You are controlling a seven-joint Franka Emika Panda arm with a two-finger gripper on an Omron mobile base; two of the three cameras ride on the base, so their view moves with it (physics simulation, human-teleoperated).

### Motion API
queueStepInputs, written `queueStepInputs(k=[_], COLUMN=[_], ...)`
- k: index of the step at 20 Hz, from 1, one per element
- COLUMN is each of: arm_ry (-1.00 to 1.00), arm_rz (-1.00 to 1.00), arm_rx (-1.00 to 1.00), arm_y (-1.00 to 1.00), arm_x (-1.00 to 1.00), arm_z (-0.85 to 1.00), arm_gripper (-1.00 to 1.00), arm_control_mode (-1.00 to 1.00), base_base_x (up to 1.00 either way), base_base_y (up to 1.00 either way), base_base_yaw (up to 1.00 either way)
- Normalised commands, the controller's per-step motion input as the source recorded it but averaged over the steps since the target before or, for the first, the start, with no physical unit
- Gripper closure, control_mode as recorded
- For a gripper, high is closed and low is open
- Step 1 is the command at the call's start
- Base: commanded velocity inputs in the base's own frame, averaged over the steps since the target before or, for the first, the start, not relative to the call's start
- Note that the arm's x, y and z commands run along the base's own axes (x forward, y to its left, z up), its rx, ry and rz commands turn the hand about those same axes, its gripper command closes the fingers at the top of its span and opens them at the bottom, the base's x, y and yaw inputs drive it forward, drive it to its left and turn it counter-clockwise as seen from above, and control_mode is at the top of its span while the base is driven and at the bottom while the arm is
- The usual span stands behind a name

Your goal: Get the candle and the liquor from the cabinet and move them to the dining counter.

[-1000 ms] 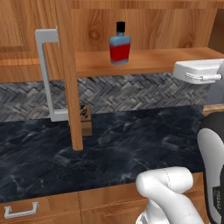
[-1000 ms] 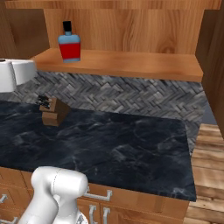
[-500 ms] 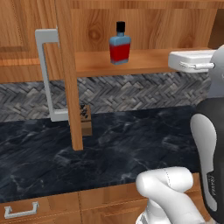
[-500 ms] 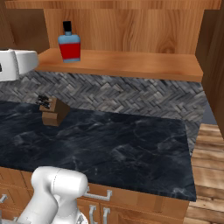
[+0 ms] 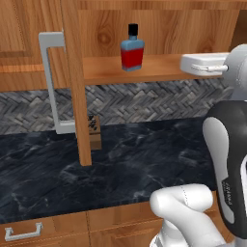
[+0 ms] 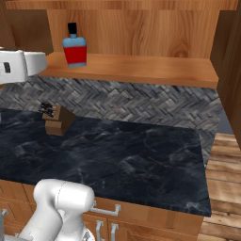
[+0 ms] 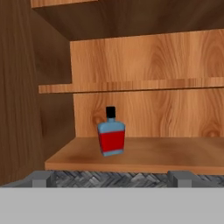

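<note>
claw [image 7: 112,178] level, jaws spread wide, facing liquor [image 7: 111,133] upright on cabinet [image 7: 131,154] shelf.

Pincer [image 7: 112,178] now higher and closer to the cabinet [image 5: 164,29] shelf.

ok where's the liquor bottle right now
The liquor bottle stands upright on the open cabinet's lower shelf, toward its left end, above the herringbone backsplash and the knife block.
</note>
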Motion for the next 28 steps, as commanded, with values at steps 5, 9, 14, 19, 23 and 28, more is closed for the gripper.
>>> queueStepInputs(k=[5, 9, 14, 19, 23, 28], arm_ry=[0.00, 0.00, 0.01, 0.04, 0.01, 0.01], arm_rz=[0.00, 0.00, 0.00, -0.01, 0.00, 0.00], arm_rx=[0.00, 0.00, 0.00, 0.00, 0.00, 0.00], arm_y=[0.00, 0.00, 0.01, 0.02, 0.00, 0.05], arm_x=[0.30, 0.23, 0.33, 0.29, 0.35, 0.45], arm_z=[-0.10, -0.07, -0.06, 0.00, 0.00, 0.00], arm_gripper=[-1.00, -1.00, -1.00, -1.00, -1.00, -1.00], arm_control_mode=[-1.00, -1.00, -1.00, -1.00, -1.00, -1.00], base_base_x=[0.00, 0.00, 0.00, 0.00, 0.00, 0.00], base_base_y=[0.00, 0.00, 0.00, 0.00, 0.00, 0.00], base_base_yaw=[0.00, 0.00, 0.00, 0.00, 0.00, 0.00])
